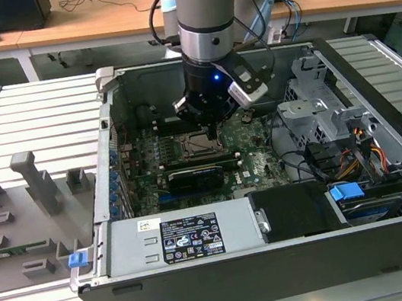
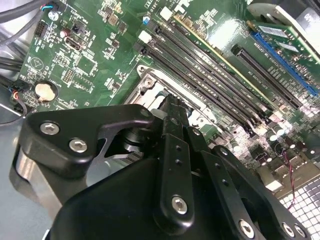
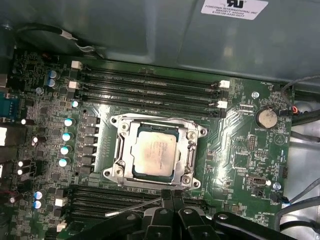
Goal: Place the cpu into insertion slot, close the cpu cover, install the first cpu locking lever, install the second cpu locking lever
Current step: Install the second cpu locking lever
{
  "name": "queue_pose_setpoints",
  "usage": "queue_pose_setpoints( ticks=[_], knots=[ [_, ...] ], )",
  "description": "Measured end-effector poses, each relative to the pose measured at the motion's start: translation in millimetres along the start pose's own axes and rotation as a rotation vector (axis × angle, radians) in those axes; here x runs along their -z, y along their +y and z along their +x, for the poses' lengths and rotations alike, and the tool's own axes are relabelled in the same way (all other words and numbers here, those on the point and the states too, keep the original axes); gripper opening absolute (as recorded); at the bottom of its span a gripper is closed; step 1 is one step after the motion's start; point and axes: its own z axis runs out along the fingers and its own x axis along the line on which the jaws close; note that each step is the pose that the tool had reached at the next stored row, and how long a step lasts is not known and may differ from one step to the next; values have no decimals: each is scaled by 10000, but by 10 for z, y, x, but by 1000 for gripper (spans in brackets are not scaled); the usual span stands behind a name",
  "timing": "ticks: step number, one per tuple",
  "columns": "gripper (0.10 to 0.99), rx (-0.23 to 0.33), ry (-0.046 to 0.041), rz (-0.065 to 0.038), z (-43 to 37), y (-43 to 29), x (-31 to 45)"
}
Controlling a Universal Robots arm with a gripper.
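Observation:
The cpu [image 3: 152, 152], a pale silver square chip, lies flat in the insertion slot [image 3: 199, 134] on the green motherboard. The silvery cpu cover [image 3: 121, 150] lies down around it, and the chip shows through its square cut-out. In the first wrist view my gripper [image 3: 169, 196] sits at the socket's edge with its black fingers together and nothing visible between them. A thin silvery lever wire [image 3: 135, 206] slants beside the fingers. In the exterior view the gripper [image 1: 209, 127] hangs just above the socket [image 1: 200, 145]. The second wrist view shows the fingertips [image 2: 172, 105] right over the socket frame [image 2: 150, 80].
Long black memory slots [image 3: 150, 87] run on both sides of the socket. A coin cell [image 3: 266, 117] and loose cables [image 3: 300, 107] lie to one side. The case walls [image 1: 111, 146], a drive cage [image 1: 310, 113] and the power supply [image 1: 188, 237] enclose the board.

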Motion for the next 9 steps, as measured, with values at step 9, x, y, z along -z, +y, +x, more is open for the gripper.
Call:
queue_pose_setpoints(
  ticks=[9],
  knots=[
    [110, 0, 0, 1, 10, -81, 3]
  ],
)
